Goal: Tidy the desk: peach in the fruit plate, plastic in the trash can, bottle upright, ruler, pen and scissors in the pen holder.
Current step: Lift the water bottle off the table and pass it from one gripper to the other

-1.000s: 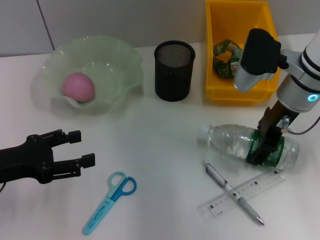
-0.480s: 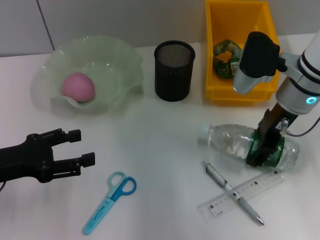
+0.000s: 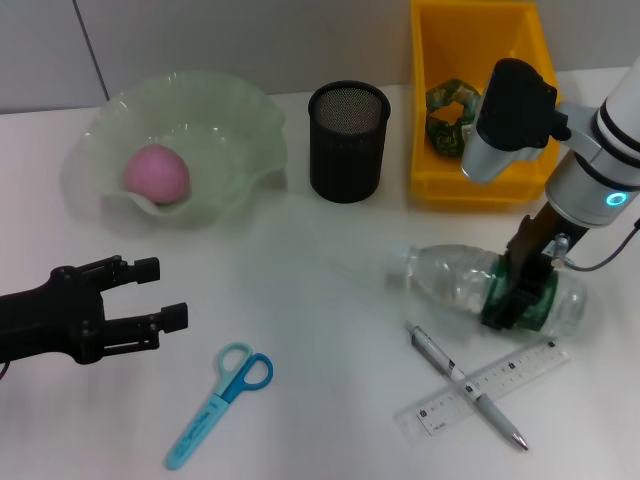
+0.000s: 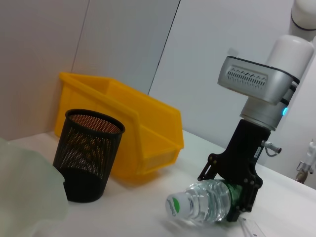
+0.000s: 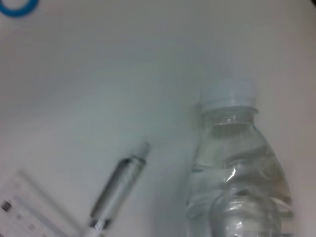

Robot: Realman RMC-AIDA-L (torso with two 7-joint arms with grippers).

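A: Where is your bottle (image 3: pixel 470 288)?
B: On its side on the table (image 3: pixel 320 330), near the pen (image 3: pixel 465 386). Your right gripper (image 3: pixel 518 290) is clamped around its green-labelled middle.
A: And your left gripper (image 3: pixel 150 295)?
B: Fingers spread, empty, beside the scissors (image 3: pixel 220 402).

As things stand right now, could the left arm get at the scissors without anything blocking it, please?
Probably yes. The left gripper hovers open, with only bare table between it and the scissors lying flat nearby. The right gripper is across the desk, closed on the bottle.
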